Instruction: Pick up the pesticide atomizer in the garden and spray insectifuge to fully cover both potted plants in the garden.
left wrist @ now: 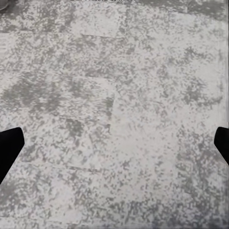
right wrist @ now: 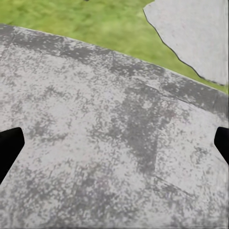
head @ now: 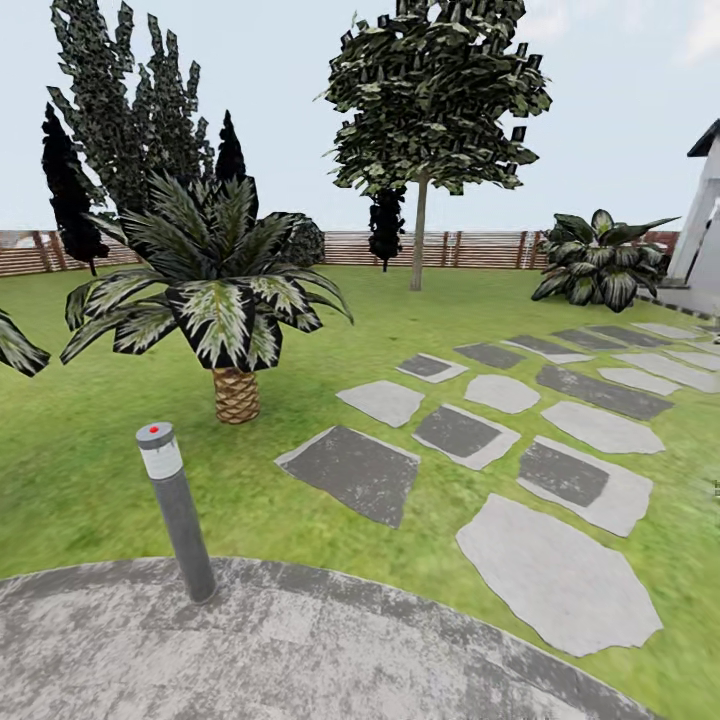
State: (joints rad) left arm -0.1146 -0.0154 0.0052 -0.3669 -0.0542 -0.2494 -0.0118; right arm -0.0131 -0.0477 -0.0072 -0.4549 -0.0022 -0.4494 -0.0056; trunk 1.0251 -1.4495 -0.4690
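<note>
The pesticide atomizer and the potted plants are out of view. The garden lawn [head: 90, 470] spreads ahead of me, with the round mottled grey patio [head: 300, 650] right in front. In the left wrist view, my left gripper [left wrist: 114, 143] hangs open over bare patio paving [left wrist: 119, 95], its dark fingertips [left wrist: 9, 148] wide apart. My right gripper [right wrist: 114, 143] is open too, above the patio's edge [right wrist: 119, 57], with grass [right wrist: 71, 19] and a pale stepping stone [right wrist: 195, 33] beyond. Nothing lies between either pair of fingers.
A slim grey post [head: 178, 510] with a pale, red-dotted top stands at the patio's rim. Behind it grows a scaly-trunked palm [head: 215, 290]. Stepping stones [head: 555, 570] lead off to the right toward a building corner [head: 705, 220]. A slatted wooden fence [head: 450, 250], trees and a broad-leaved plant [head: 600, 265] close off the back.
</note>
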